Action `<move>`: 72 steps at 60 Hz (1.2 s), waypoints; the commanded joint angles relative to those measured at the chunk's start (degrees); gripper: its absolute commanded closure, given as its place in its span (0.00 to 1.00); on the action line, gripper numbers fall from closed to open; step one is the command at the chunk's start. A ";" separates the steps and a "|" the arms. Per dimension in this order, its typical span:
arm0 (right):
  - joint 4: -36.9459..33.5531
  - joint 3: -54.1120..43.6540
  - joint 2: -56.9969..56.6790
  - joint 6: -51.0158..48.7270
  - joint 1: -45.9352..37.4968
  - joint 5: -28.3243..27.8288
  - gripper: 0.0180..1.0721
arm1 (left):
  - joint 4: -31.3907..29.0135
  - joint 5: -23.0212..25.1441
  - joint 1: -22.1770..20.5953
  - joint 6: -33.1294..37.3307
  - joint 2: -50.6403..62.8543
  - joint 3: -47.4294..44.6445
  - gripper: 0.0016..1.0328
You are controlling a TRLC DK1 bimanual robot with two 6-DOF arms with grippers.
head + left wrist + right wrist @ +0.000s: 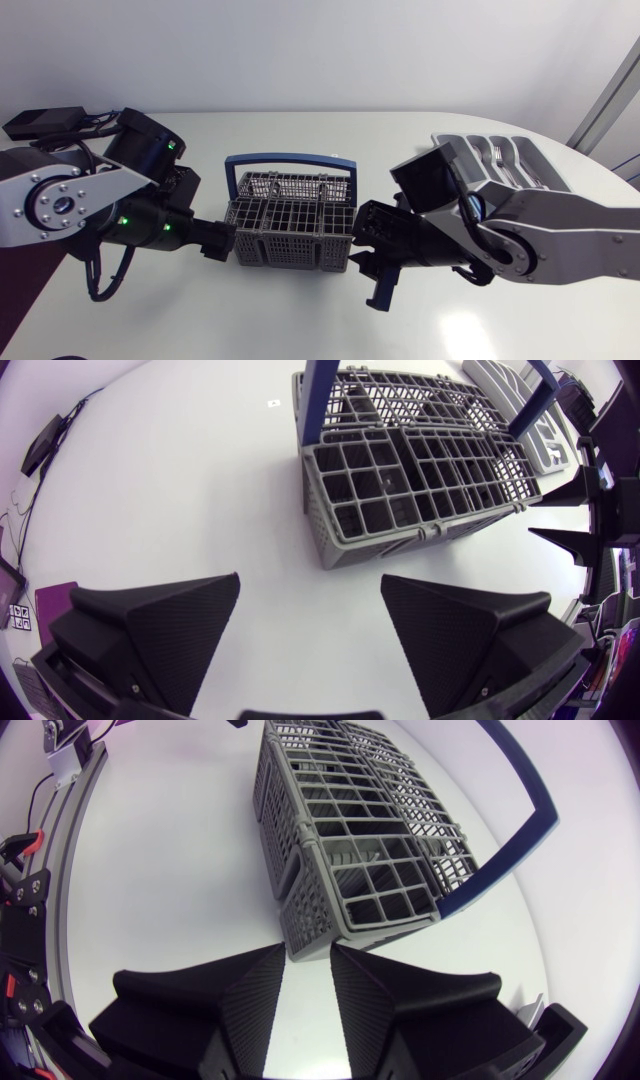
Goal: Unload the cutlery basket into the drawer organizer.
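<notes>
Head view — right arm [560, 225] overlaps organizer [500, 155]; basket [290, 225] beside.

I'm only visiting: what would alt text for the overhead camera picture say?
A grey cutlery basket with a blue handle stands mid-table between two robot grippers, the left gripper close to its left end and the right gripper near its right end. A grey drawer organizer lies partly hidden under the right arm.

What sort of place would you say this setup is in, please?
Probably a robotics lab bench rather than a kitchen: a left arm and a right arm come in over a plain white table, where a cutlery basket and a drawer organizer stand loose.
</notes>
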 commanded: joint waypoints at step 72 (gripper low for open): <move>-3.86 -6.24 -15.77 1.75 -0.56 4.39 0.64 | -4.91 0.67 3.35 0.75 -17.79 -7.46 0.04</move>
